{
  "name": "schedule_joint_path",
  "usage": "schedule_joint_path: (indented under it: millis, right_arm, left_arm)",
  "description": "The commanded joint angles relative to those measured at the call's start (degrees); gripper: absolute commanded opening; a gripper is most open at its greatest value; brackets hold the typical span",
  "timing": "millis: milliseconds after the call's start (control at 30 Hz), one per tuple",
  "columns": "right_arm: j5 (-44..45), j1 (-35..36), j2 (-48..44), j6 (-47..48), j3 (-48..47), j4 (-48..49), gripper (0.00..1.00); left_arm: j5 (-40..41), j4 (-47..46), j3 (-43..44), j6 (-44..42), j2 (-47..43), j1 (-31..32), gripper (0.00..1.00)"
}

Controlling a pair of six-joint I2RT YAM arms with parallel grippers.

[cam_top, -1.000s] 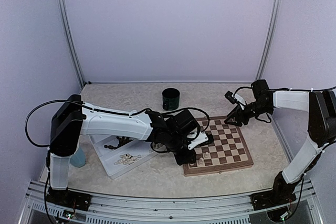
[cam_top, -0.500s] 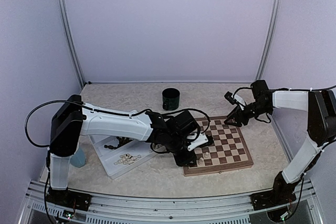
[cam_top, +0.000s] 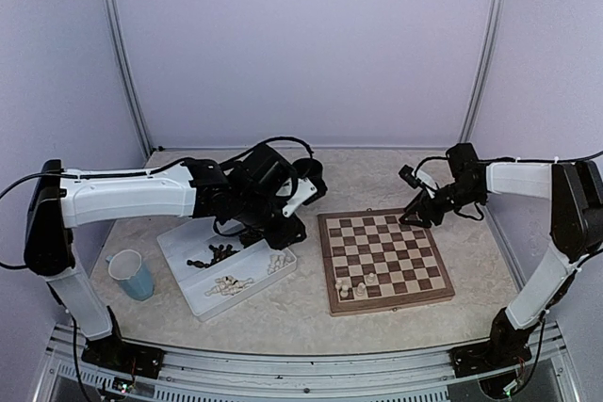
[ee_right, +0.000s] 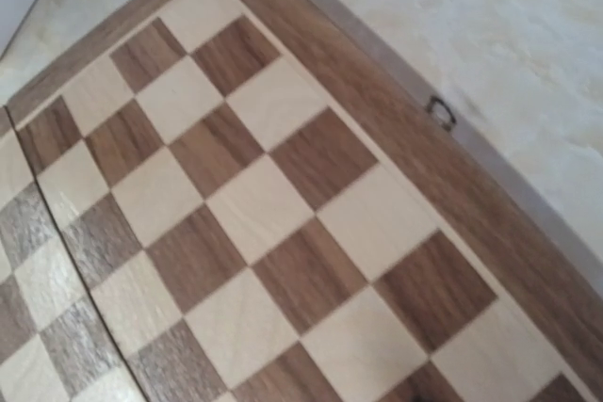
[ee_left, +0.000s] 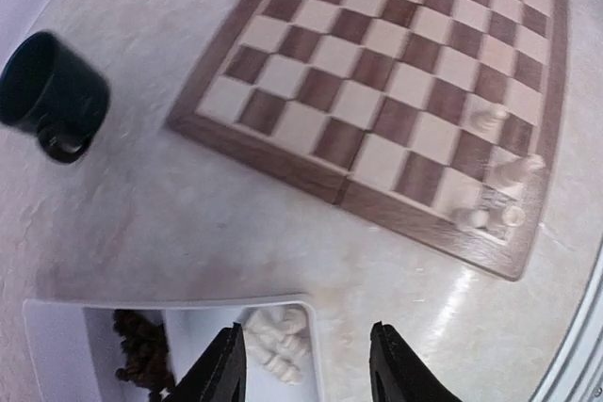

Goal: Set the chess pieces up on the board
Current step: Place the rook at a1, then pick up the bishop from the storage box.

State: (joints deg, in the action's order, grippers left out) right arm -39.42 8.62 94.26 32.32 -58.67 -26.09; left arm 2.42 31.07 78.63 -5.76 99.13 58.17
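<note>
Nearest the arms' bases and left of the square wooden chessboard with dark brown and pale tan checks (cam_top: 396,249), a light blue cup (cam_top: 132,275) stands on the beige marbled table (cam_top: 292,306). Just right of it, between the cup and the board, lies a white rectangular divided tray (cam_top: 184,265).

In the left wrist view one compartment of the tray holds a heap of small cream chess pieces (ee_left: 278,344). The compartment on the side away from the board holds dark brown chess pieces (ee_left: 141,353).

On the board itself, a few cream pieces on the board (cam_top: 358,285) stand close together at its near-left corner. They are upright as far as can be told, and the other squares are bare.

The left gripper (ee_left: 306,355) hangs over the board-side end of the tray, above the cream heap and off the board's left edge. Its two black fingers (ee_left: 224,374) stand apart with nothing between them. The pieces on the board are well apart from it.

The right gripper (cam_top: 413,216) hovers at the board's far-right corner. Its wrist camera shows only checks and the wooden border there, not its fingers, so it cannot be told whether it is parted or closed.

Beyond the board's far-left corner stands a dark round cup (cam_top: 306,177).
</note>
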Motion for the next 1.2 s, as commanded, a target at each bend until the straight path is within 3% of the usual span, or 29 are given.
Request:
schedule_joint_path:
  millis: [0, 167, 633, 1167]
  right_arm:
    - [1.64, 3.83, -0.87, 0.63, -3.81, -1.02, 0.48]
    - [5.28, 9.21, 0.79, 1.45, -6.67, -1.36, 0.47]
    - [9.53, 9.75, 3.74, 2.46, -2.26, 2.41, 0.46]
    - [9.71, 9.75, 3.89, 2.64, -1.73, 2.53, 0.46]
  left_arm:
    - [3.70, -1.48, -4.20, 4.04, 0.99, -5.44, 0.44]
    - [-0.45, -3.33, -4.00, 5.48, 3.17, -7.88, 0.38]
    - [-7.82, -4.93, -4.96, 7.91, 8.04, -8.05, 0.38]
    - [-7.15, -2.64, -5.16, 7.52, 11.54, -7.11, 0.26]
